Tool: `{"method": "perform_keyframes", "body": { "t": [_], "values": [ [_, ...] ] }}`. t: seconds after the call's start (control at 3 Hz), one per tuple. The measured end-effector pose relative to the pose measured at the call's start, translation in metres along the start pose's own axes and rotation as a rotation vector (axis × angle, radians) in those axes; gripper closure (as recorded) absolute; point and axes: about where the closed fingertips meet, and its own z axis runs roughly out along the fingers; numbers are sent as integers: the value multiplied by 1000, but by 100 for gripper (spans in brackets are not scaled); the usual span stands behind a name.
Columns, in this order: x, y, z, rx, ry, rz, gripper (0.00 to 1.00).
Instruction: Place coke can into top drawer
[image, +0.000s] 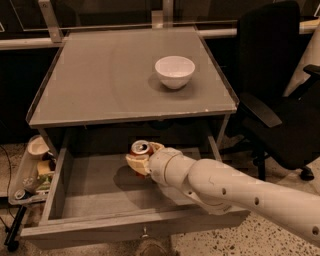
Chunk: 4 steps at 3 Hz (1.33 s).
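No words, numbers or signs can be read here. The coke can (141, 148) shows only its red side and its silver top, and its letters cannot be made out. The pincer (138, 161) is closed around the can, inside the open top drawer (100, 231) under the bench (110, 75).
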Motion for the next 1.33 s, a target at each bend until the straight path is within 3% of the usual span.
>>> {"method": "perform_keyframes", "body": {
  "t": [0.67, 1.33],
  "values": [
    [14, -37, 12, 81, -1, -30, 100],
    [33, -57, 17, 136, -17, 9, 100]
  ]
}}
